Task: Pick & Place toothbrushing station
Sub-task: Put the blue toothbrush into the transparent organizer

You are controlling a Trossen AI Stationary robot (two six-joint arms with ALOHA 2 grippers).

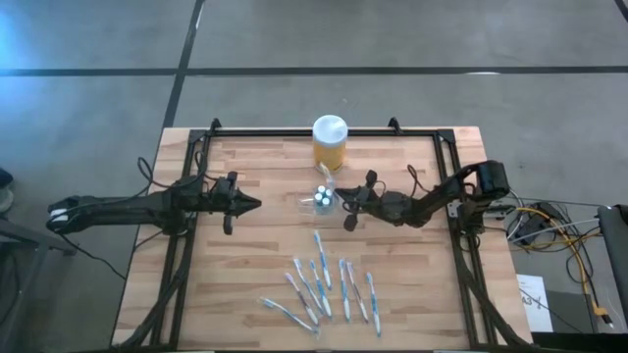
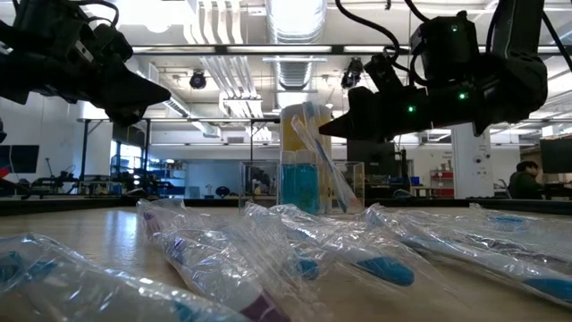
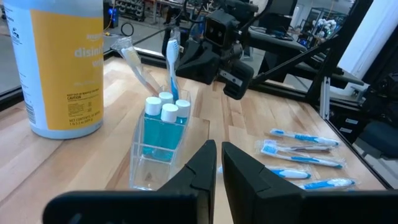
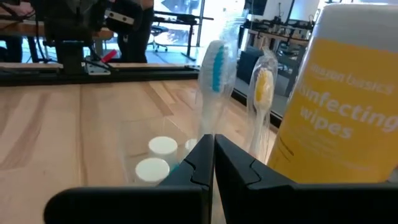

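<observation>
Near the table's centre you see the clear holder (image 1: 320, 200), its long axis running left to right, with the yellow jar (image 1: 330, 143) just behind it. It carries white-capped blue bottles (image 3: 165, 113) and two upright wrapped toothbrushes (image 4: 215, 70), heads up. The loose toothbrushes (image 1: 324, 284) lie in front, fanned, long axes mostly front to back. Your right gripper (image 1: 345, 204), jaws shut on nothing, hovers just beside the holder. Your left gripper (image 1: 253, 205), jaws nearly closed and empty, points at the holder from well apart.

Toothbrushes (image 3: 298, 155) beside clear holder (image 3: 158, 146)
</observation>
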